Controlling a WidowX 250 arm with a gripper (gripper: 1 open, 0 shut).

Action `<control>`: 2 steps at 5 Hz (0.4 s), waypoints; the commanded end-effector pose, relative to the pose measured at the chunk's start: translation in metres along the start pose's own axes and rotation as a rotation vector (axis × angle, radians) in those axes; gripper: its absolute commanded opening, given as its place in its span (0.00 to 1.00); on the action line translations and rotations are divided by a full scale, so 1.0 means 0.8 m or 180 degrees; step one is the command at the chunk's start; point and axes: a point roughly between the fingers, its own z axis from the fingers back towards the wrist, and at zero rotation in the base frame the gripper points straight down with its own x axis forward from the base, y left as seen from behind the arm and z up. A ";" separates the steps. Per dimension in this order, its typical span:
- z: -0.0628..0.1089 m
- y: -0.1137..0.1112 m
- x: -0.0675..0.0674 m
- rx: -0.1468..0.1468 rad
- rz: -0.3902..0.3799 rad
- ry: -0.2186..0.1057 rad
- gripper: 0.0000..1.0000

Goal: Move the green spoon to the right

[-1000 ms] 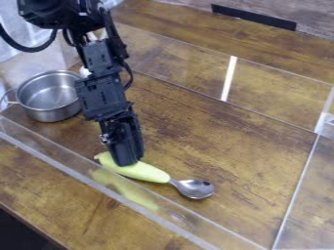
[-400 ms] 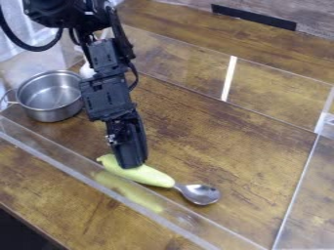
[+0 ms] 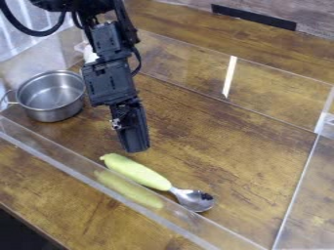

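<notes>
- One steel pot sits off to my gripper's left and a little farther back, well apart from my fingers; it plays no part in this job, and I only need to keep clear of it.
- My gripper hangs over the wooden table, pointing steeply down, with its fingertips pressed together and nothing pinched between them.
- Just below and toward the camera from my fingertips lies the green spoon, flat on the wood; its thick yellow-green handle end is the part nearest me, and its shiny bowl points away to my right and toward the camera. There is a visible gap between my tips and the handle, so I am not touching it.
- A paler likeness of the handle shows in the clear front wall just beyond the spoon; that is a reflection, not a second spoon.
- I judge the spoon is released and I am between contacts: either the shift to the right is finished, or another nudge is due.
- If more travel is wanted, the next move calls for lowering my closed tips beside the handle's left end and pushing rightward, keeping off the front wall.
</notes>
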 end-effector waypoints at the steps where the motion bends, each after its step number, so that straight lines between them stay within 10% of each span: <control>1: 0.028 0.016 -0.021 -0.0184 -0.0182 -0.0008 0.00; 2: 0.031 0.022 -0.029 -0.0150 -0.0277 -0.0060 0.00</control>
